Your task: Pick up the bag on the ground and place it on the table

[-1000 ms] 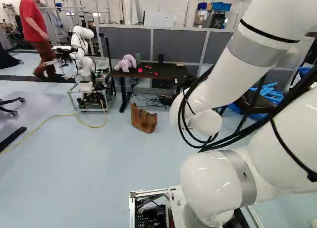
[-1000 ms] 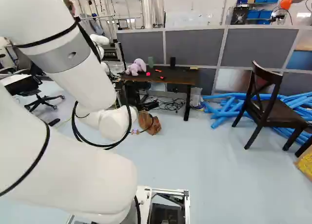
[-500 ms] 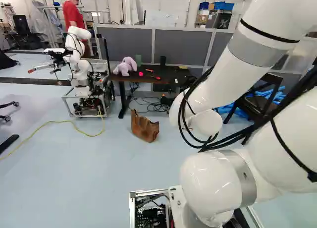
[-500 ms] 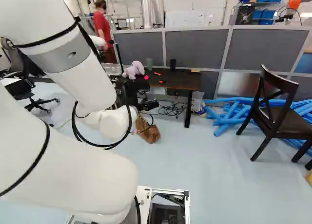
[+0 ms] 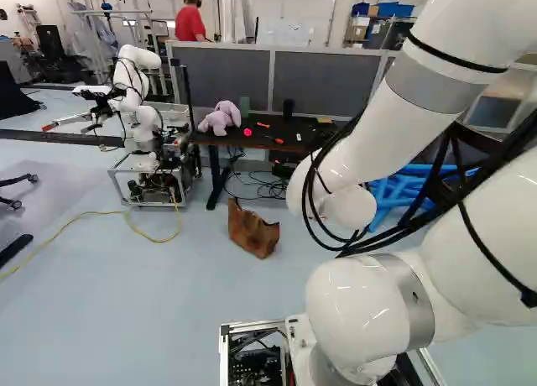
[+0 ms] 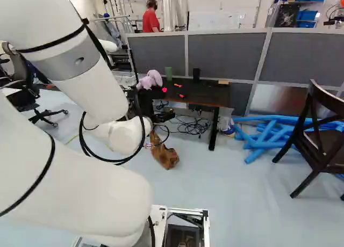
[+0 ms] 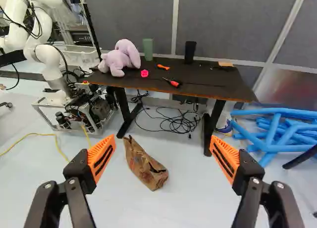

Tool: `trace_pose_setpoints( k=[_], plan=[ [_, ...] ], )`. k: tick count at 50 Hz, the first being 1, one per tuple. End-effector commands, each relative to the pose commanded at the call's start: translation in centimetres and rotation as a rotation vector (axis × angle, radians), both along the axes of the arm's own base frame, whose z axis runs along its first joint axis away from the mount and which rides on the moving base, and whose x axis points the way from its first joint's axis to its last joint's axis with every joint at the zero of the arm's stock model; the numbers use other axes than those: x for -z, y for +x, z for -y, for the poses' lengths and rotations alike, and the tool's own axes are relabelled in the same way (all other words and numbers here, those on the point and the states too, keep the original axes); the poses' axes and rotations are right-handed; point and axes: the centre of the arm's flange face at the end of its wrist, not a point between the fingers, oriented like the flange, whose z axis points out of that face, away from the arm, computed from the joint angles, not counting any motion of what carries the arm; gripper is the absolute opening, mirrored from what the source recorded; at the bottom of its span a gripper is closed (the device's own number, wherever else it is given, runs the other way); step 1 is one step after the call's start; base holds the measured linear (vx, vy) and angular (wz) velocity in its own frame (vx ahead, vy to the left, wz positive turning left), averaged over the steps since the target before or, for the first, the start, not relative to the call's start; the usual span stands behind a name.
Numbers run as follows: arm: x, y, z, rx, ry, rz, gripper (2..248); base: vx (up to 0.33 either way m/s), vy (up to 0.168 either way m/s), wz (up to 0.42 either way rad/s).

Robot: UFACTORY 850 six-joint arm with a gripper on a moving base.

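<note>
**Claw point(image 6: 163, 117) released, brown bag point(image 7: 147, 166) on the floor point(image 7: 198, 203)**

The claw point(image 7: 162, 151) stands wide, its orange pads point(image 7: 102, 156) well apart. The bag, beyond them and touching neither, is on the floor in front of the table point(image 7: 208, 84). On top sits a purple stuffed animal point(image 7: 119, 59) (rather a floppy one), near a red-handled tool point(image 7: 173, 82).

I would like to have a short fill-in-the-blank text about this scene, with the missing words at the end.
The brown bag rests on the ____, not on the table. The fingers of the gripper stand ____, not shut. Of the two upright cups, the one nearer the plush toy is ____. The long tubes beyond the table's end are ____.

Missing words: floor; open; green; blue.
</note>
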Motion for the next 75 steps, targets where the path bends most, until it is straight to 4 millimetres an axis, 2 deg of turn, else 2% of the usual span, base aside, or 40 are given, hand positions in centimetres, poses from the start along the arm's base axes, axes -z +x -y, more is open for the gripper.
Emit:
trace_pose_setpoints(
  k=[24, 45, 46, 75],
  plan=[
    [0.0, 0.0, 0.0, 0.000, 0.000, 0.000, 247, 0.245, 0.035, 0.148],
    [0.0, 0.0, 0.0, 0.000, 0.000, 0.000, 247, 0.211, 0.006, 0.003],
    [-0.1, 0.6, 0.0, 0.000, 0.000, -0.006, 247, 0.179, 0.005, 0.005],
    [0.0, 4.6, -0.2, -0.026, -0.011, -0.078, 247, 0.014, 0.001, -0.002]
  ],
)
